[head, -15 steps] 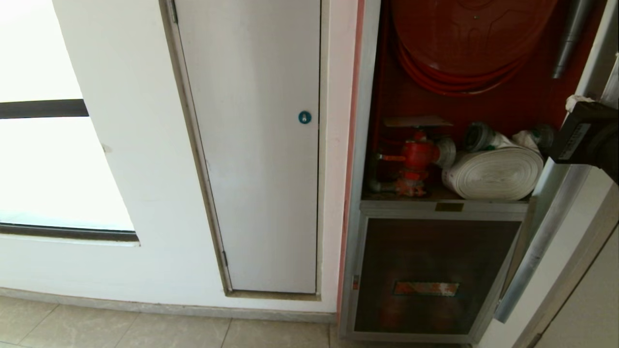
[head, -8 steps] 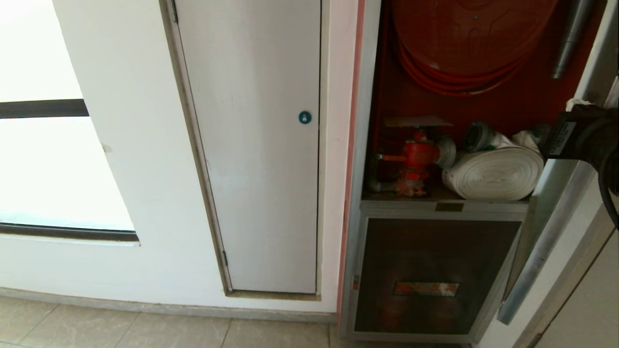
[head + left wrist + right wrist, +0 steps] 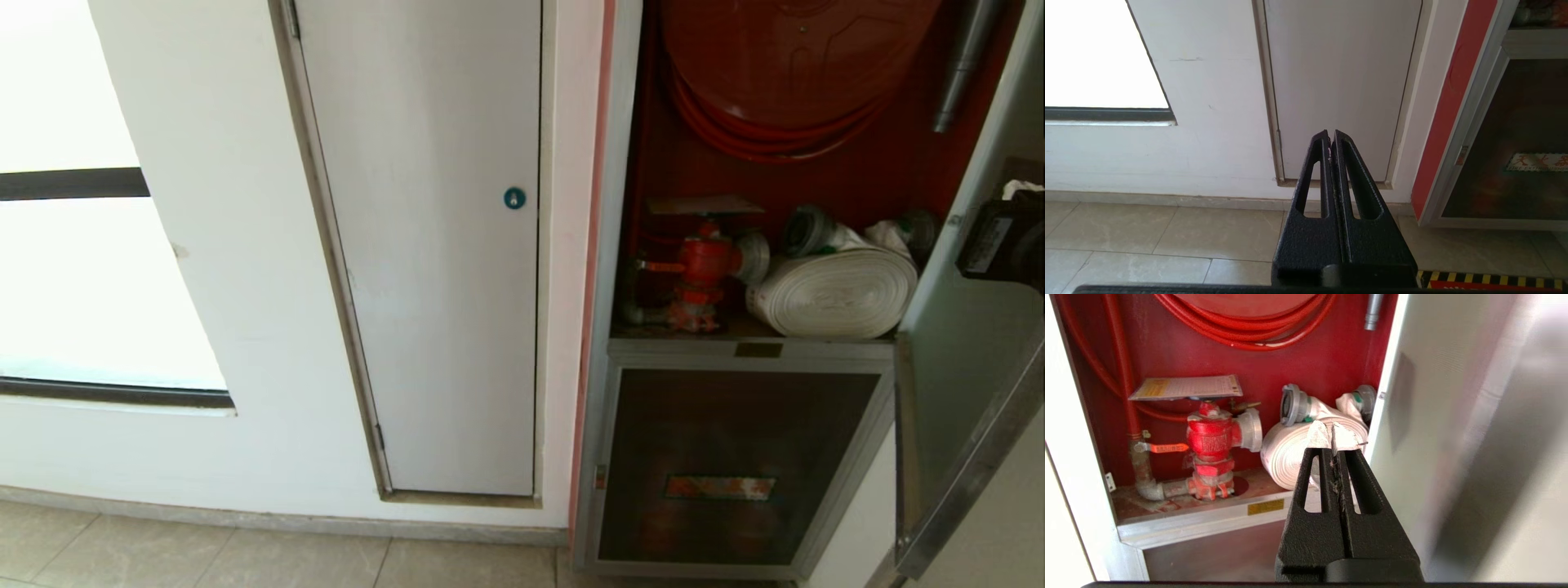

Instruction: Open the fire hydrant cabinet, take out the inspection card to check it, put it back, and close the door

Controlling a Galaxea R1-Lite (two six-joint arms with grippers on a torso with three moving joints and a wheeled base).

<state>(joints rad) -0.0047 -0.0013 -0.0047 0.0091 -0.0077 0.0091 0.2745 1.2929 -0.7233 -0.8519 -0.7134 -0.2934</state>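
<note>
Door [image 3: 947,392] swinging wide open, cut off at right; inspection card [image 3: 1186,387] lying flat atop valve [image 3: 1210,441], print unreadable; right gripper [image 3: 1332,430] jaws closed, empty.

Cabinet shelf and contents

Shelf [image 3: 1167,510]: red hydrant valve [image 3: 1210,449] stands at one end; rolled white hose [image 3: 1290,453] lies beside it; inspection card [image 3: 1188,387] rests atop valve.
</note>
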